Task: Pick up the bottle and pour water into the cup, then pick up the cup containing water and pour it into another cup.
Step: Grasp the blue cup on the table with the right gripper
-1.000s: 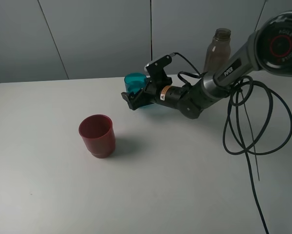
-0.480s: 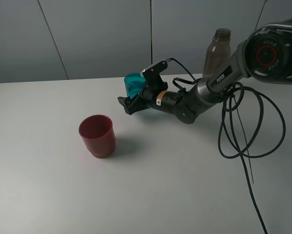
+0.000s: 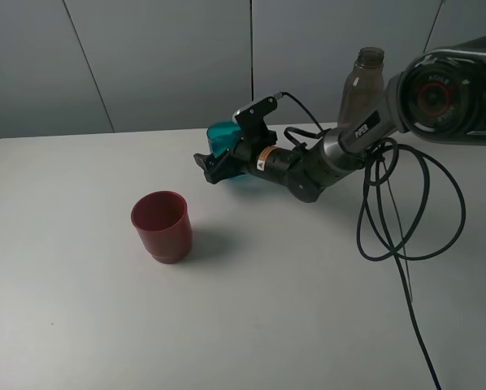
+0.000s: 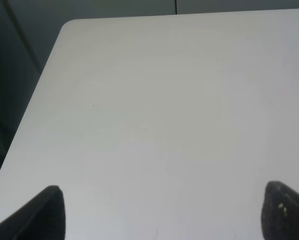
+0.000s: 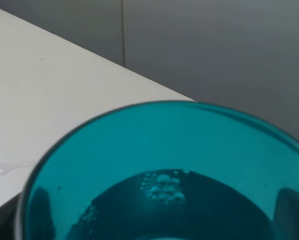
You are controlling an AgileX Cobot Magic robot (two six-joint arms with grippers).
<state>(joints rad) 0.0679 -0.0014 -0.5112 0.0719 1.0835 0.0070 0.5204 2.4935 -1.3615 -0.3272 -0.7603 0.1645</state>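
My right gripper [image 3: 218,166] is open around the teal cup [image 3: 222,136] at the back middle of the table, which stands on the surface. In the right wrist view the teal cup [image 5: 159,150] fills the picture, with water and bubbles at its bottom, and dark fingers [image 5: 39,212] show through its wall. The red cup [image 3: 160,225] stands upright and apart, to the front left of the gripper. The tinted bottle [image 3: 362,84] stands capless behind the right arm. My left gripper [image 4: 167,215] is open over bare table and does not show in the high view.
The white table [image 3: 251,309] ends at a rounded back left corner [image 4: 69,25]. Black cables [image 3: 405,203] loop over the table's right side. A small water spot [image 5: 7,168] lies on the table beside the teal cup. A grey wall stands behind.
My right gripper has shifted a little to the left. The red cup and the bottle have not moved.
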